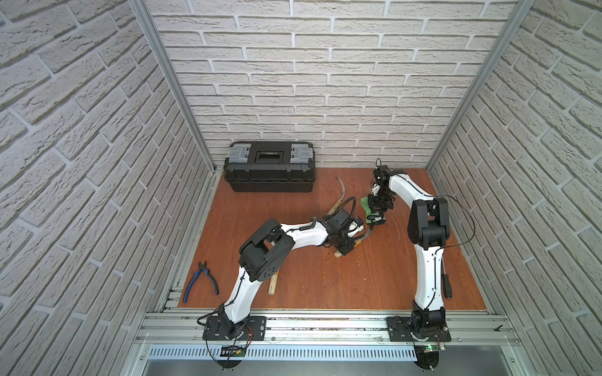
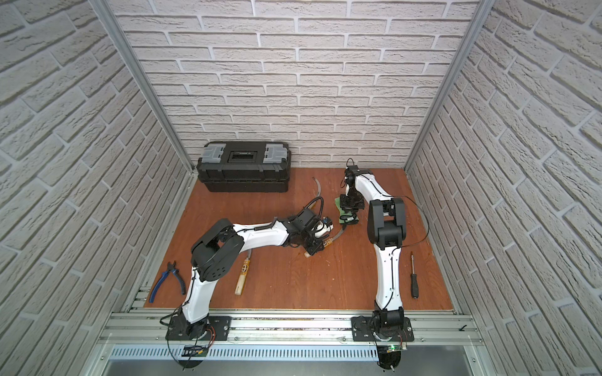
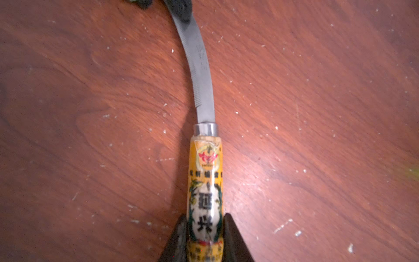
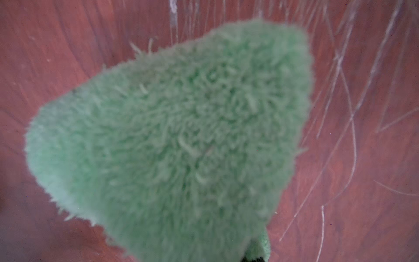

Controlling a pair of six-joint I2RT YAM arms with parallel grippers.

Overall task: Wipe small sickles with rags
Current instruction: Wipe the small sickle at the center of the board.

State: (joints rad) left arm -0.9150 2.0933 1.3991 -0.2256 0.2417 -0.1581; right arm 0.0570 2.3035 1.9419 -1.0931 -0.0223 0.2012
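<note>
- Left gripper (image 3: 205, 221) clenched on the labelled handle of one sickle (image 3: 204, 90), middle of the table (image 1: 309, 280).
- Right gripper (image 1: 374, 210) clamped on the green rag (image 4: 172, 136); something dark covers the blade tip.
- Step, I'd say: wiping this blade. Next needs the rag dragged along the curve, handle steady.
- Label: yellow, red emblem, black Chinese characters; blade stamp unreadable.

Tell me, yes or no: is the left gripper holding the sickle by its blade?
No: in the left wrist view the left gripper clamps the labelled handle of the sickle, and the blade extends beyond it.
</note>
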